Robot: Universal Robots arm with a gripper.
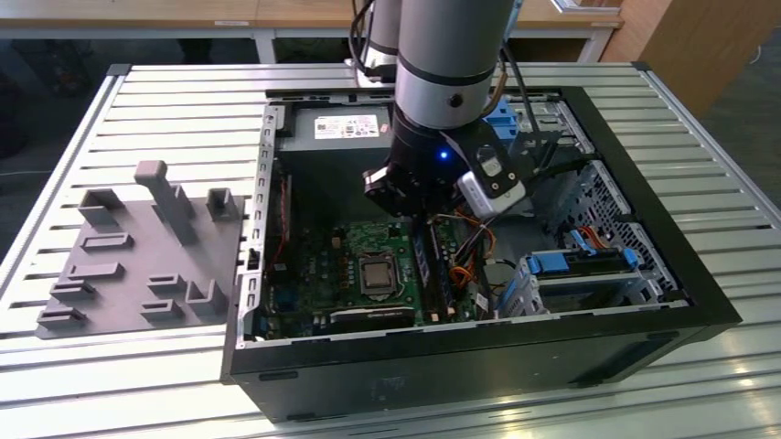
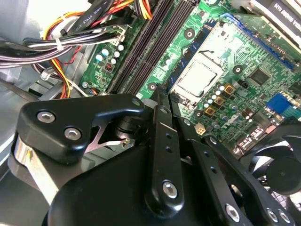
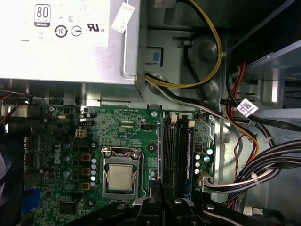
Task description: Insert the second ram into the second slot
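The claw (image 1: 412, 215) hangs at the centre of the exterior view, inside the open computer case (image 1: 701, 306), just above the memory slots (image 3: 176, 150) of the green motherboard (image 1: 320, 270). It is nearly closed, but I cannot tell whether it is gripping anything. In the first wrist view a thin blue strip (image 3: 190, 155) runs along the outermost slot, beside the cables (image 3: 263, 174). Whether that is the second ram is unclear.
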